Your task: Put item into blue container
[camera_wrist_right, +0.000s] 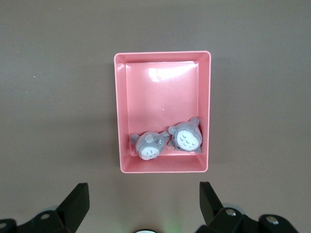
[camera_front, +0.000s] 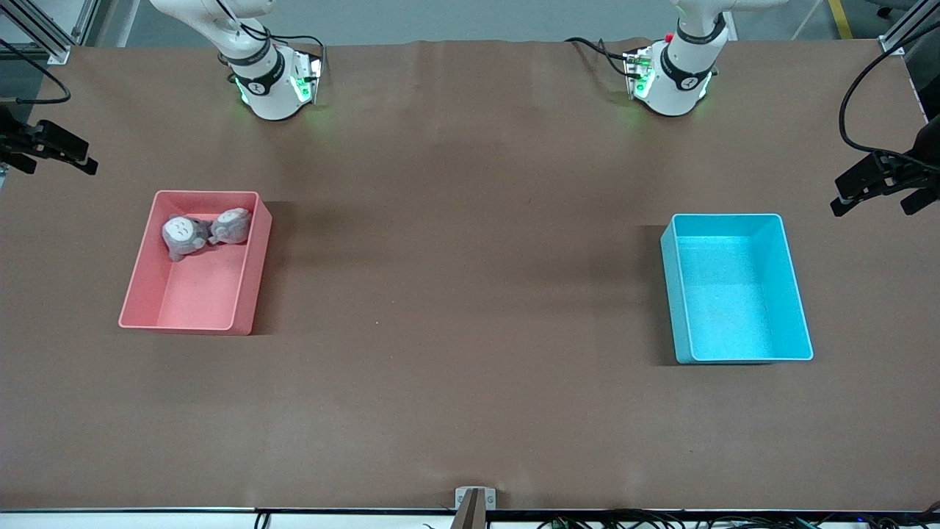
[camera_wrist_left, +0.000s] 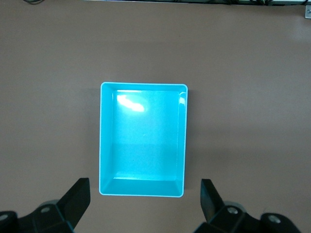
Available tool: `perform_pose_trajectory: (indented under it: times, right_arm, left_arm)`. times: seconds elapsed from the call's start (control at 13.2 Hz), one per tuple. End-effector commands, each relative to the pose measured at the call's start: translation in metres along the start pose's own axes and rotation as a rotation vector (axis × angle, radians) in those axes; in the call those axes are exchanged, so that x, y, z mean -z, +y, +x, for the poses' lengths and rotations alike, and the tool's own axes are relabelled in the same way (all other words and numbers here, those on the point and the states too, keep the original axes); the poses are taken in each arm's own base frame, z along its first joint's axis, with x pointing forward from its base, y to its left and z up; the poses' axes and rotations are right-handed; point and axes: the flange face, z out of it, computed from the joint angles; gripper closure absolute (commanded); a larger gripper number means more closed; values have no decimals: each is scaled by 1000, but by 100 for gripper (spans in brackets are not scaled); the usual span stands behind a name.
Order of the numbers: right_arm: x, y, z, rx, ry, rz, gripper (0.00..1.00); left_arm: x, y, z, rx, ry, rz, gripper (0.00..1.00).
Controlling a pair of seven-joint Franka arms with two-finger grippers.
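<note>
The empty cyan-blue container (camera_front: pixel 727 294) sits toward the left arm's end of the table. My left gripper (camera_wrist_left: pixel 144 194) hangs open high over the table between the left arm's base and this blue container (camera_wrist_left: pixel 143 141), holding nothing. Toward the right arm's end is a pink bin (camera_front: pixel 194 301) with two grey plush toys (camera_front: pixel 183 235) (camera_front: pixel 232 225) in the end farthest from the front camera. My right gripper (camera_wrist_right: pixel 144 191) is open and empty, high over the table between its base and the pink bin (camera_wrist_right: pixel 160 97). It looks down on both toys (camera_wrist_right: pixel 148 144) (camera_wrist_right: pixel 186 137). Both grippers show in the front view.
The two arm bases (camera_front: pixel 268 81) (camera_front: pixel 672 77) stand along the table's edge farthest from the front camera. The black grippers (camera_front: pixel 51 143) (camera_front: pixel 881 176) jut in over both ends of the table. A small metal clamp (camera_front: pixel 474 503) sits at the edge nearest the front camera. Brown tabletop lies between the bins.
</note>
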Motion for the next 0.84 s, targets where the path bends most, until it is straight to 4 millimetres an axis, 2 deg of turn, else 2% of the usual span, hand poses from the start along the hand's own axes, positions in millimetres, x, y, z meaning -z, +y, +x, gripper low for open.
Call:
perform_pose_trajectory:
  times: [0.0,0.23,0.38,0.53,0.76]
  right_arm:
    - [-1,-5,-8,-11,9,-4,0]
    - [0,-5,-6,-6,22,-7,0]
    - [11,-3,-1,-13,50,-10,0]
    - [8,-1,10,-16,47,-13,0]
    - [7,-1,12,-7,45,-10,0]
  left_arm:
    - [3,0,-1,-8,-11,10,0]
    - [6,1,-1,0,-5,9,0]
    - [5,1,0,-3,-7,9,0]
    - [6,1,0,-3,-5,9,0]
    - [6,1,0,-5,-5,9,0]
